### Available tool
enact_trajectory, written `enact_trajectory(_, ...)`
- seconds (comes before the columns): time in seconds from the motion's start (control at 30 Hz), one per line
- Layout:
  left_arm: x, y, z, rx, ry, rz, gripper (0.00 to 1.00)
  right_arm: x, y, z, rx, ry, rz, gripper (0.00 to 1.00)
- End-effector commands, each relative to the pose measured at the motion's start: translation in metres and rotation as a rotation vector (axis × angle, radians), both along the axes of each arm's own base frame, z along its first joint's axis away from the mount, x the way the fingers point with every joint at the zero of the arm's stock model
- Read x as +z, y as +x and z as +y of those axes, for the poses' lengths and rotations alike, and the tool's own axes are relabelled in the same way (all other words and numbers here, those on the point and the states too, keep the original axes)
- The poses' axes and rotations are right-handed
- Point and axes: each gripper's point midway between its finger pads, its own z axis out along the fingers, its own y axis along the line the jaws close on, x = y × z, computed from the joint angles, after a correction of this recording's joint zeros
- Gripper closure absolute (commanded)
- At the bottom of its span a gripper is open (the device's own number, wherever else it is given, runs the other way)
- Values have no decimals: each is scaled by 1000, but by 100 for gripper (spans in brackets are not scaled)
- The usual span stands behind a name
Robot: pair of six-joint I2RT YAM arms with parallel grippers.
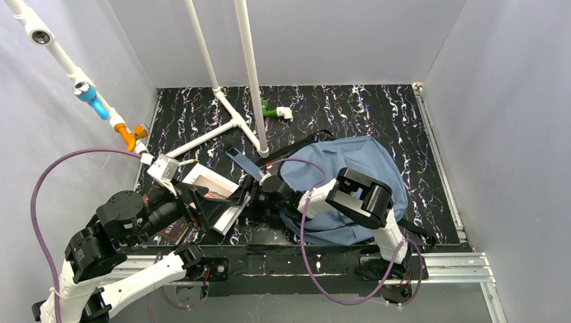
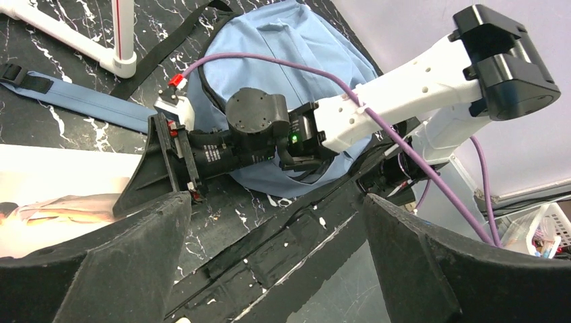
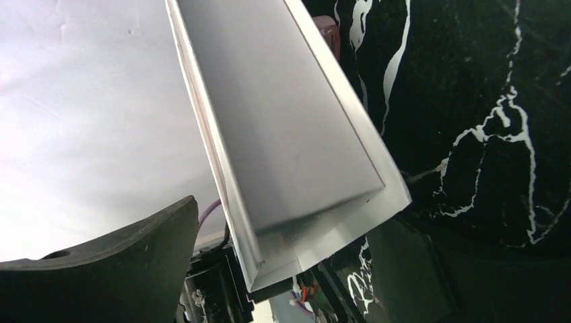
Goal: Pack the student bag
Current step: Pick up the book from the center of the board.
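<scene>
Two end effectors, both mine, both spread wide. The left end effector (image 2: 276, 202) has nothing between its fingers. The right end effector (image 1: 246, 195) stands around the edge of the white book (image 1: 214, 192) without pinching it.

The student bag (image 1: 363, 168) lies slumped on the counter (image 1: 404, 108), right of centre and under my right arm. I cannot see its mouth.

I judge the step to be getting a sound hold on the book. I should slide the right fingers deep over the edge before closing, so the thin covers do not fan or slip. The left one can steady the other side.

Room is tight. The white pipe frame (image 1: 229, 124) stands just behind the book, and a blue strap (image 1: 242, 161) trails between book and bag. My own arms crowd the near edge. I would lift first, then swing right, low and in front of the pipes.
</scene>
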Motion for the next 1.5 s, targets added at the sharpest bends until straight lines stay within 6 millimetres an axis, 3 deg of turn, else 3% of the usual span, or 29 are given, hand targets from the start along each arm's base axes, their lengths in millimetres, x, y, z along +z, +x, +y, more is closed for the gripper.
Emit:
enact_trajectory(0.0, 0, 1, 4, 13, 5, -17, 2, 10, 9, 5, -99, 122, -25, 2)
enact_trajectory(0.1, 0, 1, 4, 10, 6, -17, 2, 14, 12, 5, -131, 211, -16, 13)
enact_trajectory(0.4, 1, 0, 5, 12, 4, -19, 2, 9, 21, 7, -164, 226, -60, 17)
enact_trajectory(0.57, 3, 1, 2, 5, 7, -14, 2, 14, 21, 9, -152, 234, -85, 32)
enact_trajectory(0.8, 3, 2, -1, 1, 7, -8, 2, 36, 24, 11, -139, 290, -107, 56)
enact_trajectory(0.93, 5, 2, 0, 7, 4, -9, 2, 57, 22, 5, -68, 286, -129, 63)
enact_trajectory(1.2, 3, 12, 0, 58, 24, 11, 2, 98, 20, -28, 122, 132, -249, 64)
enact_trajectory(1.47, -13, 26, -17, 73, 97, 87, 2, 139, 31, -100, 196, 77, -336, 67)
